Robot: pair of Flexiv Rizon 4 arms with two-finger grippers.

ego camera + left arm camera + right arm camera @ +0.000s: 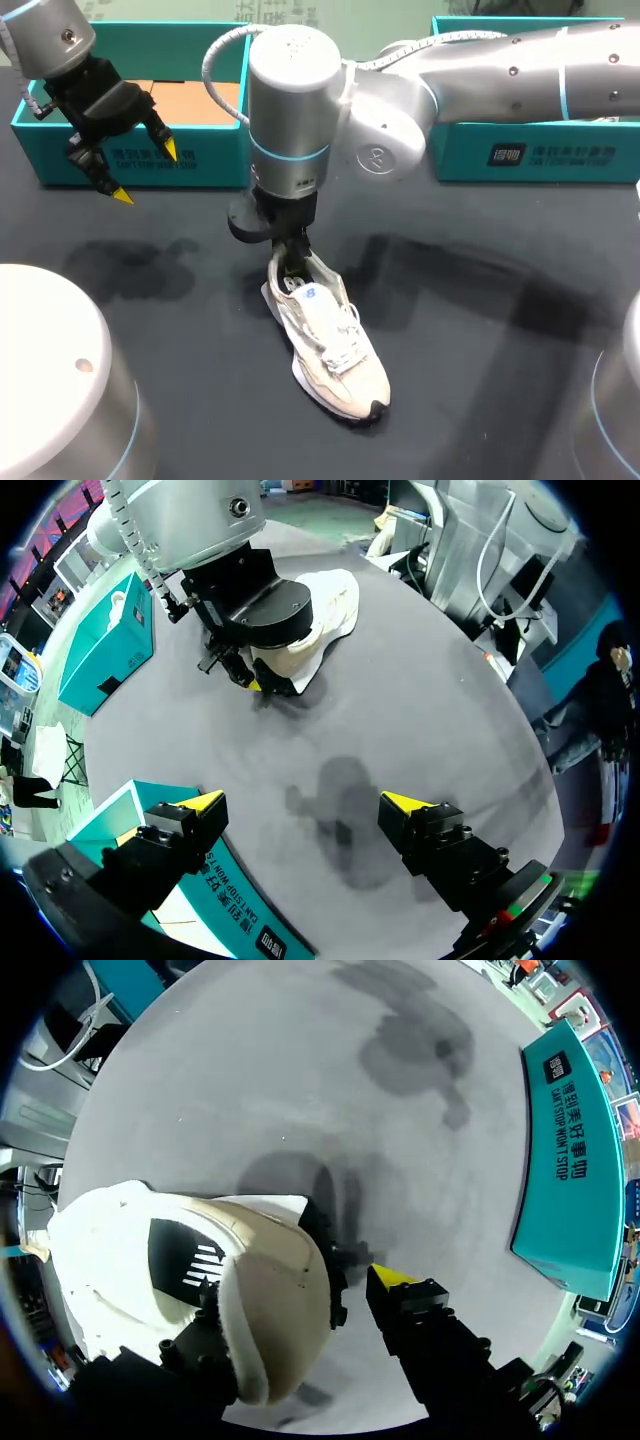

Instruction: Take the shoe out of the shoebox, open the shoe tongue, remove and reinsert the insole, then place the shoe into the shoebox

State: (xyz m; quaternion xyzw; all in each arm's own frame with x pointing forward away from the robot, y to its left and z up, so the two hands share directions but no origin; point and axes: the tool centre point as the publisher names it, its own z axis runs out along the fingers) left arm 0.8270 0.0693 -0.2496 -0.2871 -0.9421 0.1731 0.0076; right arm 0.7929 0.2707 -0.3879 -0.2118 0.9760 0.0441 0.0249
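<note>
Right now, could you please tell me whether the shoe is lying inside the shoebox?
No, the shoe lies on the dark table, out in front of the teal shoebox.

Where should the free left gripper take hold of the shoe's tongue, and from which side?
Probably the free top edge of the tongue, by the blue label: the laces cross it lower down, so only that end should lift. Come from above, on the left arm's side; the right gripper occupies the heel. The left gripper is open.
</note>
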